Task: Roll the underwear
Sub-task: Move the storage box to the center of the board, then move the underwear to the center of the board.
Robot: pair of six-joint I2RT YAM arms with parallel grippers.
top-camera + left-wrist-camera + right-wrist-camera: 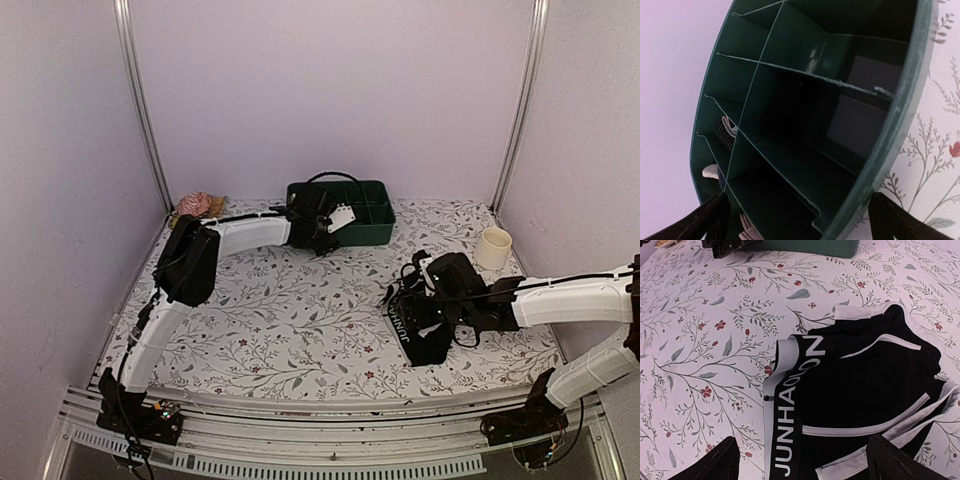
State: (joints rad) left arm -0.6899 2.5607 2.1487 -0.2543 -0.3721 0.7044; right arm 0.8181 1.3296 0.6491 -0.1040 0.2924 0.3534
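Hanging just above the striped boxer briefs [865, 385], the right gripper [807, 462] has its jaws wide apart and holds nothing. The briefs lie in a loose, bunched heap at about 4 o'clock on the flowery table [280, 320]. The white-lettered waistband [790, 410] faces 9 o'clock.

It looks like the rolling of this pair has not begun. Next, I think, the gripper should go down, pinch one edge and pull the cloth flat. Then it can be rolled.

Farther back, at 12 o'clock, the left gripper [797, 222] is also wide apart and empty, right over the green divided bin [805, 165]. A small striped thing [724, 134] sits in one slot; I cannot tell what it is.
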